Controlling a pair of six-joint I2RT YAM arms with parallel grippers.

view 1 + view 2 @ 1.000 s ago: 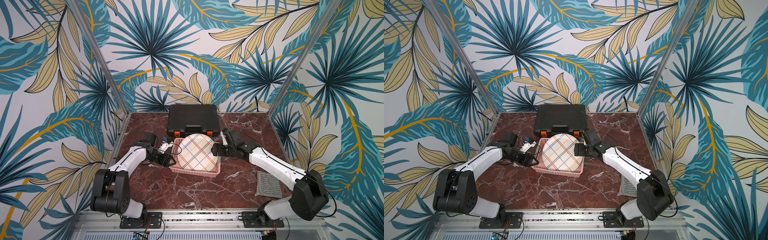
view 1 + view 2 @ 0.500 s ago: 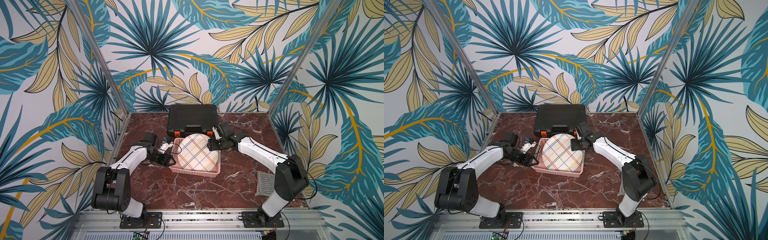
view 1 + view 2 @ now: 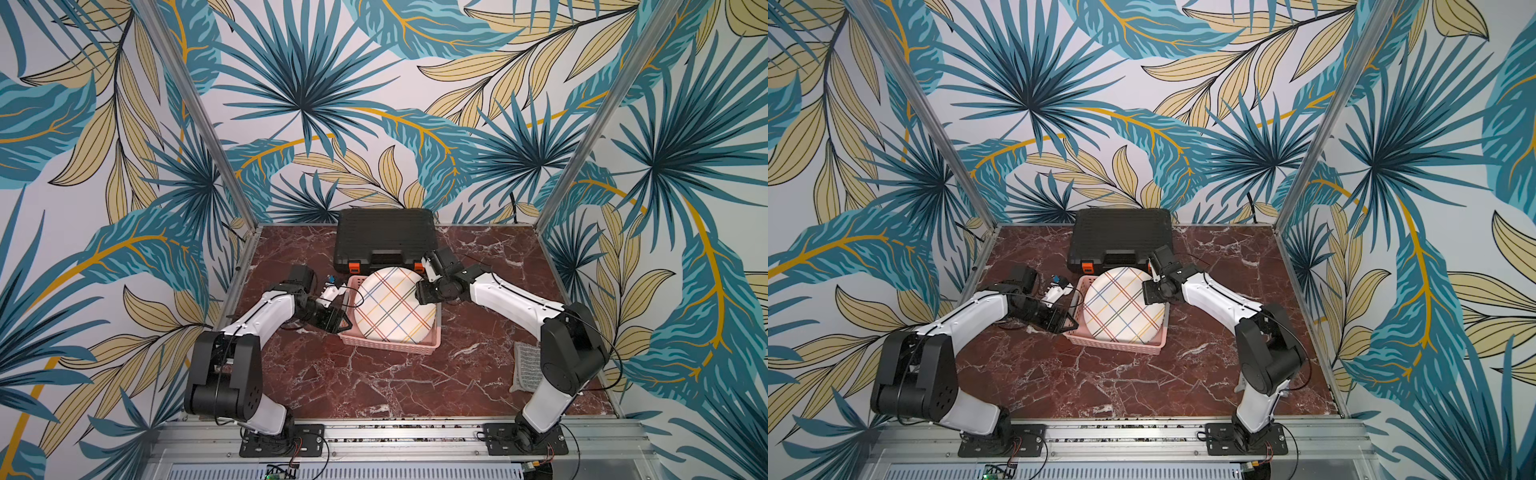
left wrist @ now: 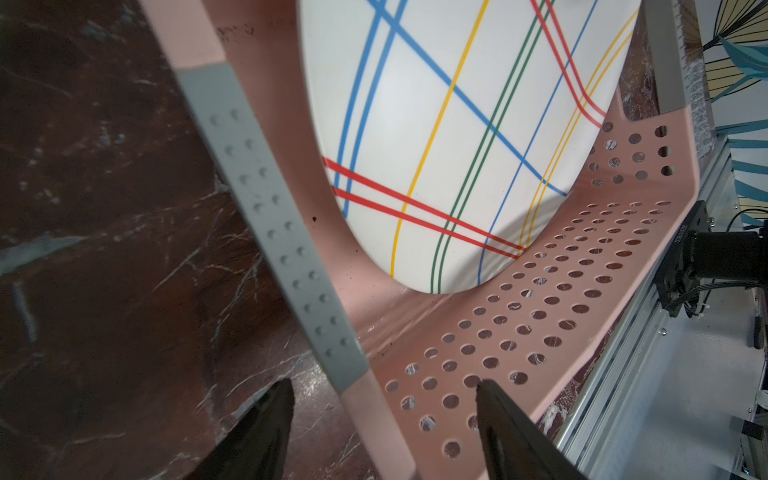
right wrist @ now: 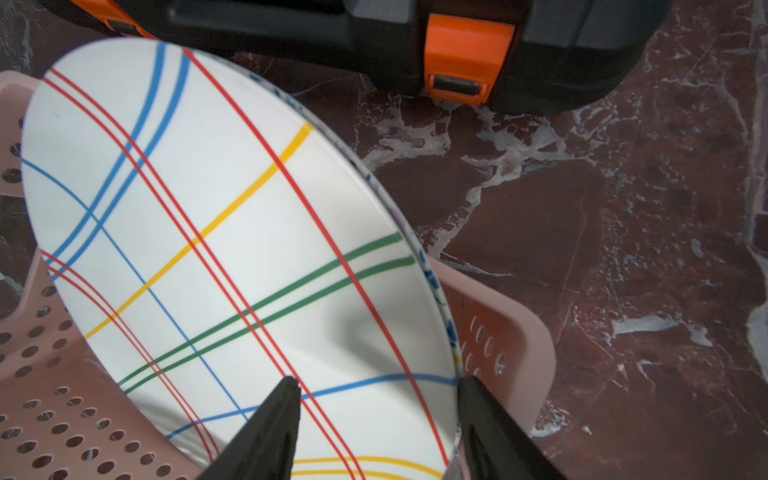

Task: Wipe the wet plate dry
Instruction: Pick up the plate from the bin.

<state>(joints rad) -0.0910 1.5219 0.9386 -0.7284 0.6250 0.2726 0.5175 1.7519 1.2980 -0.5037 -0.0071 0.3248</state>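
Inward reach left arm point(image 3: 266, 316) and right arm point(image 3: 511, 299); left jaws gape astride basket point(image 4: 561, 257) wall, right jaws astride plate point(image 5: 232, 232) rim.

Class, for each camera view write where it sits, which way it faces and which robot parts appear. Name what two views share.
Top views: high in front, looking down at the table; both arms show whole.
Left wrist: on left arm, facing the pink basket; left gripper straddles its rim, open.
Right wrist: on right arm, facing the plate and black case; right gripper straddles the plate edge, open.
Shared: both wrists see plate, pink basket.
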